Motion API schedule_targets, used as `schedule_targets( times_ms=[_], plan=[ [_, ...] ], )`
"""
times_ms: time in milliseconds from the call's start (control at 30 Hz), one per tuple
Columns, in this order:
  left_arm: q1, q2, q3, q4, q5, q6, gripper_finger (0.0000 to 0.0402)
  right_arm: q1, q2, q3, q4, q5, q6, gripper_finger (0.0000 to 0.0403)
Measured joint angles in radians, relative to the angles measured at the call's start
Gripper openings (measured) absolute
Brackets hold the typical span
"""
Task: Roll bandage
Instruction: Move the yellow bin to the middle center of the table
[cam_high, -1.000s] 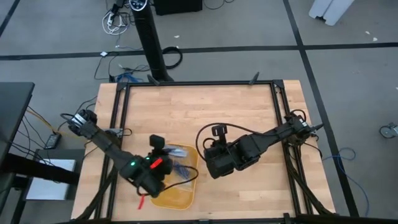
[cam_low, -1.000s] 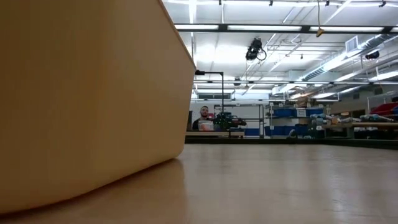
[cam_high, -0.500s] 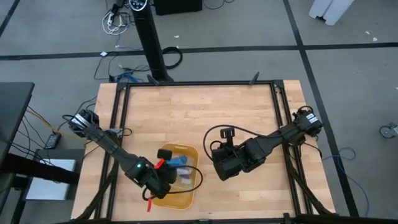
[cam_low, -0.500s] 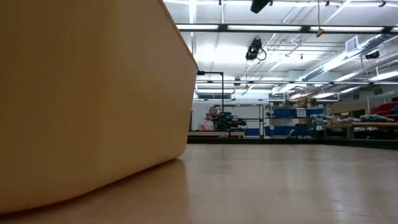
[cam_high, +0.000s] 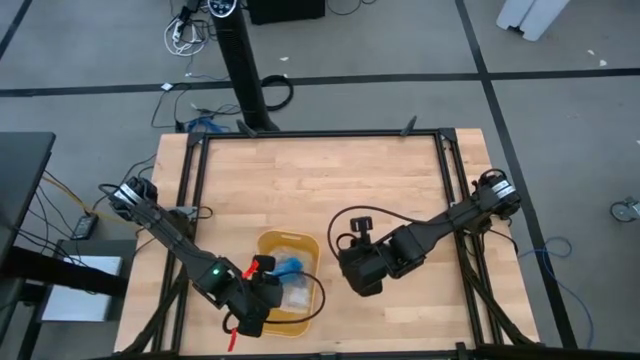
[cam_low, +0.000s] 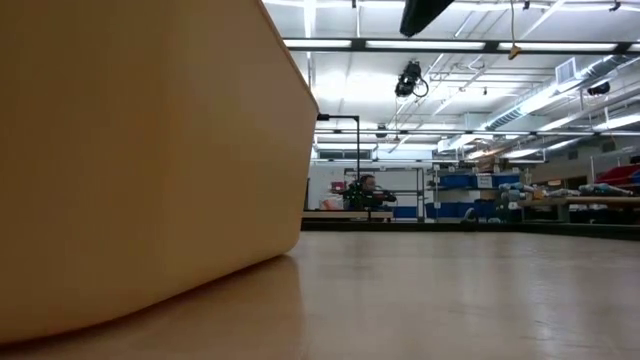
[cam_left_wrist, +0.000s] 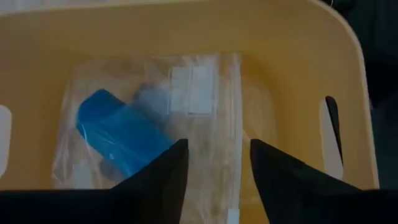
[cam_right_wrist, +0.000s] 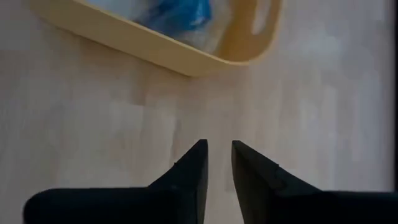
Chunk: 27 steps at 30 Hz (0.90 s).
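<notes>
While both claws gape empty, the bandage (cam_left_wrist: 121, 134) lies bright blue, bagged in the yellow tray (cam_left_wrist: 186, 31).

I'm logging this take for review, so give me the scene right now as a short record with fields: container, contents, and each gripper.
container: yellow bin with handle slots, near the table's front edge
contents: clear plastic bag lying in the bin, with the bright blue bandage showing through it
left gripper: above the bin, fingers apart, holding nothing
right gripper: over bare wood beside the bin, fingers slightly apart, holding nothing
background: a person far behind the table in the low view
</notes>
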Motion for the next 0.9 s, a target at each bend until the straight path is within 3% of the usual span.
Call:
schedule_targets(
  times_ms=[100, 167, 300, 400, 500, 667, 900],
  plan=[
    [-0.01, 0.0, 0.0, -0.045, 0.001, -0.012, 0.0183, 0.0, -0.001, -0.066, 0.108, -0.017, -0.045, 0.0069],
    [-0.036, 0.0, -0.008, -0.088, -0.005, 0.002, 0.0164, -0.007, 0.001, -0.127, 0.204, -0.049, -0.079, 0.0054],
    [-0.12, -0.023, -0.045, -0.084, -0.066, -0.012, 0.0081, -0.02, 0.002, -0.276, 0.452, -0.116, -0.118, 0.0007],
    [-0.187, -0.069, -0.079, -0.066, -0.191, -0.102, 0.0015, -0.02, 0.002, -0.37, 0.608, -0.116, -0.106, 0.0009],
    [-0.234, -0.12, -0.139, -0.08, -0.274, -0.282, 0.001, -0.007, 0.002, -0.441, 0.712, -0.09, -0.056, 0.0003],
    [-0.248, -0.174, -0.317, -0.064, -0.265, -0.565, 0.0004, 0.035, 0.002, -0.534, 0.961, -0.027, 0.001, 0.0003],
    [-0.241, -0.182, -0.581, 0.31, -0.282, -0.613, 0.0003, 0.064, 0.014, -0.633, 1.16, 0.093, 0.068, 0.0002]
  ],
)
